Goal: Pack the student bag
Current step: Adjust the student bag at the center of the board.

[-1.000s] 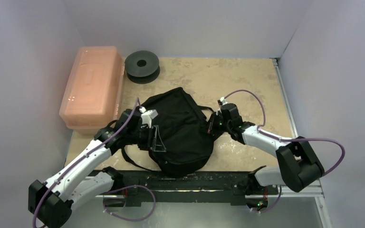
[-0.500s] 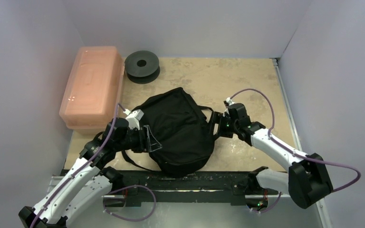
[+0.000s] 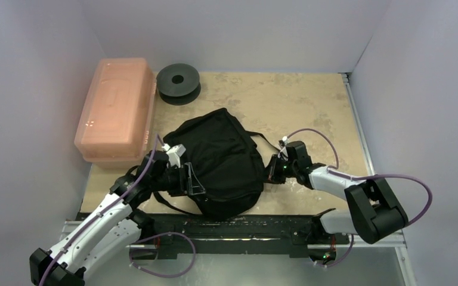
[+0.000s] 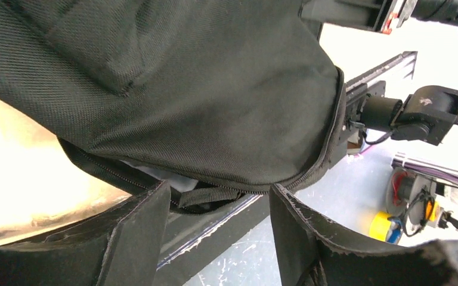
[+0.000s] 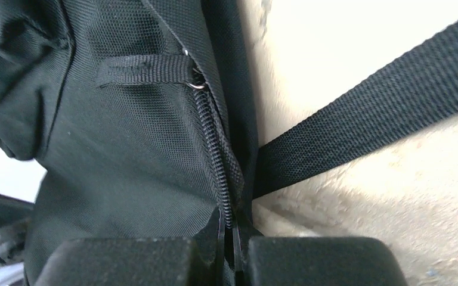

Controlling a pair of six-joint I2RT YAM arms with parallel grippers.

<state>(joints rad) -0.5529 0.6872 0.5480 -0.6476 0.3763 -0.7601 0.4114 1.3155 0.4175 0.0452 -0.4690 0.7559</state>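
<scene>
The right tool is closed, its pads pinching the zip seam on the right side of the soft black fabric student bag; a black webbing strap runs off across the beige tabletop just beside it; the left tool stands open at the bag's left side, fingers spread below its zipped edge, holding nothing; the bag lies mid-tabletop, toward the near edge; a pink translucent plastic box and a black round spool sit at the far left.

Overhead view down onto table; 2 wrist views close against the student bag
</scene>
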